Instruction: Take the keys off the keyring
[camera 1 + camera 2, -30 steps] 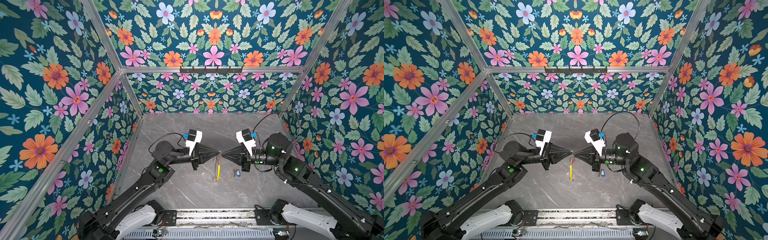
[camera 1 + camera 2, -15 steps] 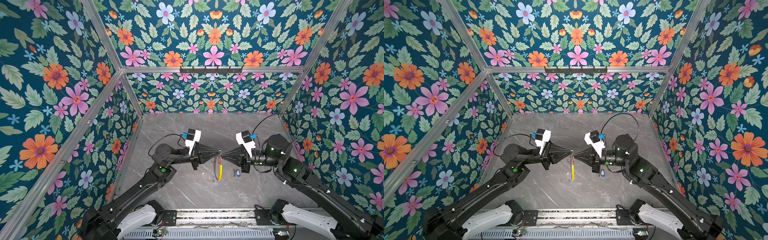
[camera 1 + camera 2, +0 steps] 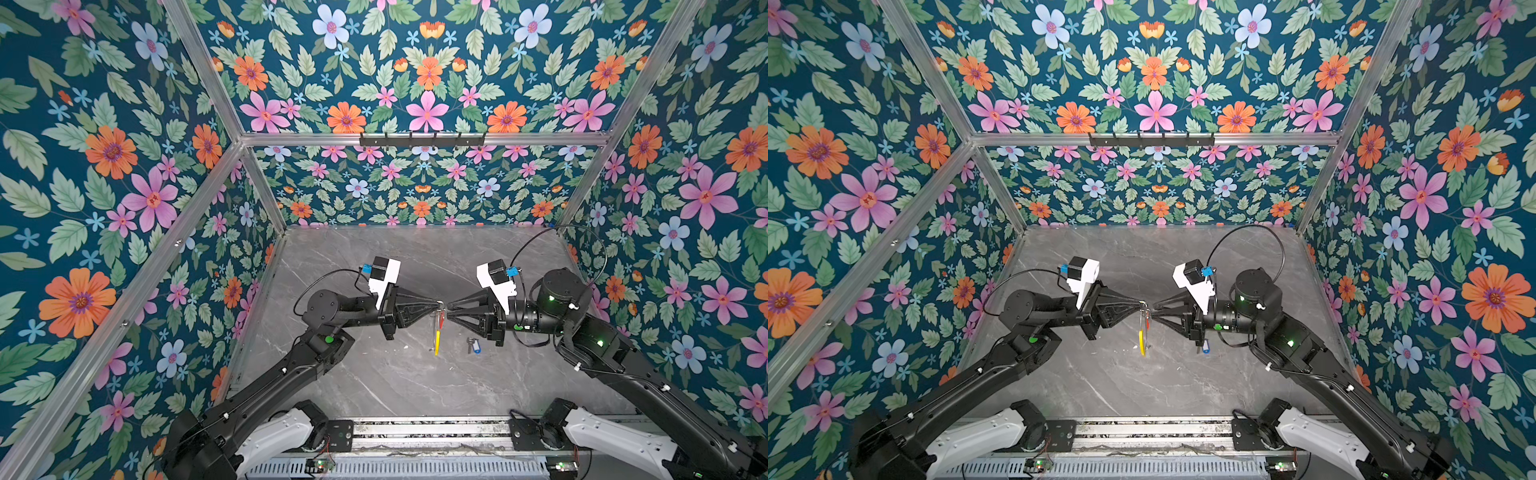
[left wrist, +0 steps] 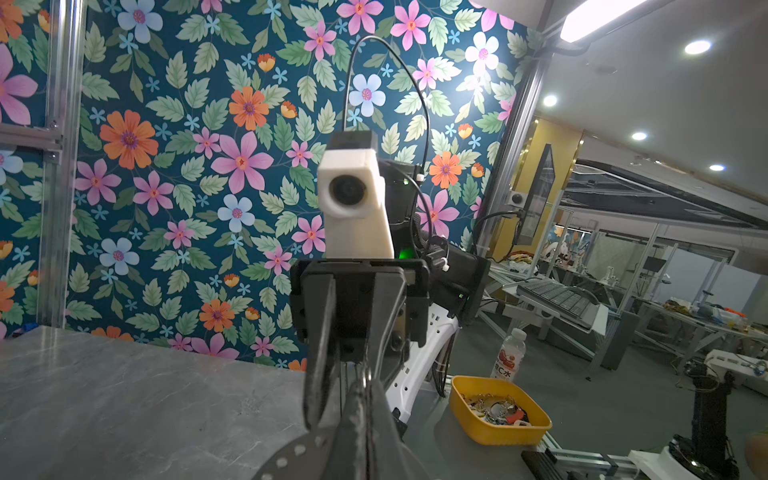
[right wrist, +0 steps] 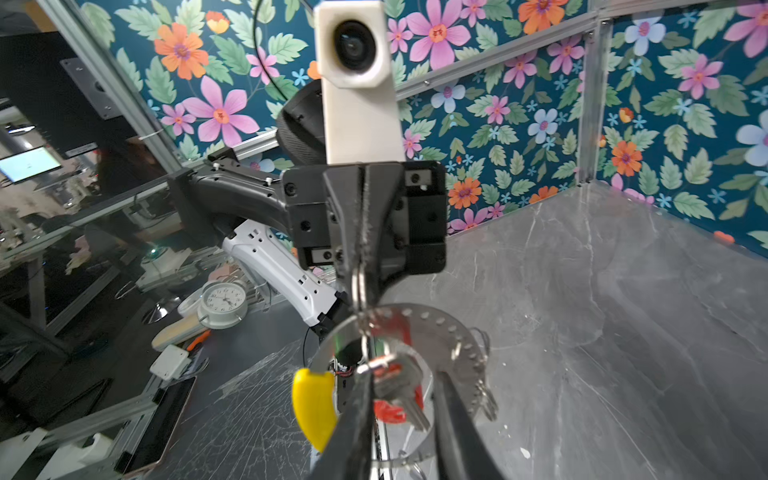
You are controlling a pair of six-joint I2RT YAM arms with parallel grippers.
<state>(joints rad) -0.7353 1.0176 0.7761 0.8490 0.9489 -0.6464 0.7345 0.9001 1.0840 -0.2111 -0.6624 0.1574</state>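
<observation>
Far left, outside the flower-papered cell, a white round clock (image 5: 222,301) with a dial of black numerals lies among clutter. The numerals are too small to read.

Inside, the left claw (image 3: 435,304) reaches to the middle of the grey marbled worktop (image 3: 374,374). Its jaws are pressed together on a small silver split ring (image 5: 359,286) at the upper edge of the keyring (image 5: 453,332).

The keyring hangs in the air above mid-worktop, between the two claws and edge-on in both top views. It is a flat grey hoop with a row of small holes round its edge. Its yellow segment (image 5: 313,407) hangs lowest, and more split rings (image 5: 482,374) dangle from its far side.

Inside the hoop hangs the red-tagged key (image 5: 399,386), a silver blade over a red plastic tag. It is blurred, so any lettering is lost.

The right claw (image 3: 448,309) meets the keyring from the right with its jaws apart. The red-tagged key sits between its fingers (image 5: 353,415), and contact cannot be judged.

Right of the keyring and nearer, the blue-tagged key (image 3: 474,346) lies flat on the worktop under the right claw.

Beyond the right arm, outside the cell, stands a clear bottle (image 4: 508,357) whose red-and-white label reads "C水". Beside it is a yellow tray (image 4: 465,409) of metal bits.
</observation>
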